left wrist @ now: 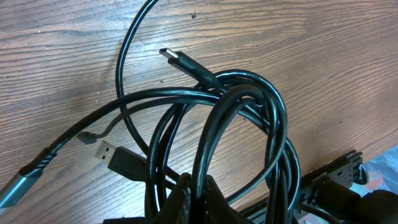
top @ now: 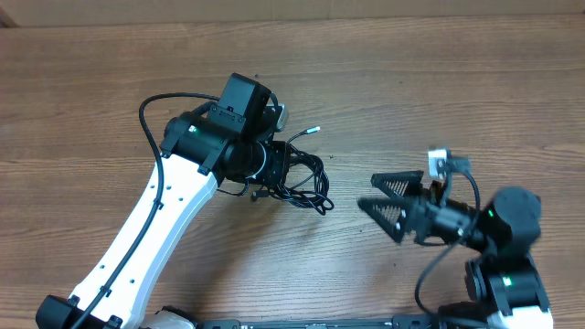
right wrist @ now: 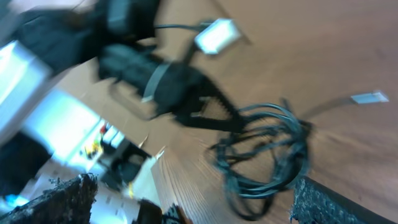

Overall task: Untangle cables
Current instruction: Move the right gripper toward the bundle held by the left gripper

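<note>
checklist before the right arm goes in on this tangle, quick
1. Left jaws have a grip: ok, shut on the cables.
2. Right jaws ready to grab: ok, wide open and holding nothing.
3. Right jaws clear of the bundle: ok, apart from it, off to its right in the overhead view.
4. Loose ends to aim for: ok, a USB-A plug and a USB-C plug hang free from the bundle.
5. Which strand the left jaws pinch: cannot tell, the loops overlap there.
6. Cables separated: not ok, the loops cross one another in one bunch.
</note>
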`<action>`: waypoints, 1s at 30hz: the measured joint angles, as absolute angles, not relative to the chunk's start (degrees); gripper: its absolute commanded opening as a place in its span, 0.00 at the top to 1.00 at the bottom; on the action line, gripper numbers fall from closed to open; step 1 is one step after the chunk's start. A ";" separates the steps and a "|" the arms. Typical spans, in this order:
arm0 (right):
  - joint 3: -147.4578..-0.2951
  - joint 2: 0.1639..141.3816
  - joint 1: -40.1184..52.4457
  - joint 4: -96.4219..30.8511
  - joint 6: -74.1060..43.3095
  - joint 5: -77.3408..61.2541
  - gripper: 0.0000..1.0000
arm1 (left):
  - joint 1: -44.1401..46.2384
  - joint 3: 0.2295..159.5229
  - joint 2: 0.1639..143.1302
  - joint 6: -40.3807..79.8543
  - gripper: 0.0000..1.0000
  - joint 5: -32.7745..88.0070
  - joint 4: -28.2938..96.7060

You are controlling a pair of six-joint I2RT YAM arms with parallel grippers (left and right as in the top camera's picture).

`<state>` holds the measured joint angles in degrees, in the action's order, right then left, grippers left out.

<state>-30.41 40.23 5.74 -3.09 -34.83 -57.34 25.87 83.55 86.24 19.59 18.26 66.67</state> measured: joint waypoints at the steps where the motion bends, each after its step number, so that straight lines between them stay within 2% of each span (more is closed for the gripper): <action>1: -30.41 40.95 5.74 -3.11 -35.05 -57.10 0.00 | 25.87 83.55 86.24 19.59 0.96 18.26 66.70; 5: -30.41 46.89 5.72 -2.09 -37.34 -57.01 0.00 | 25.87 83.57 86.24 19.59 0.96 18.22 66.67; 8: -30.41 51.09 5.74 2.02 -38.74 -60.16 0.15 | 25.87 83.59 86.24 19.59 0.96 17.74 66.83; 12: -30.28 54.28 7.90 12.29 -37.06 -67.81 0.20 | 25.87 83.66 86.24 19.57 0.96 16.88 66.89; 17: -30.28 55.68 15.40 12.34 -28.99 -69.82 0.27 | 25.87 83.66 86.24 19.57 0.96 16.47 67.31; 21: -30.28 57.89 19.99 9.85 -24.88 -65.78 0.38 | 25.89 83.66 86.24 19.57 0.96 16.47 67.85; 30: -30.28 65.89 23.77 9.76 -22.61 -59.79 0.39 | 27.40 83.66 86.24 19.57 0.96 16.03 67.96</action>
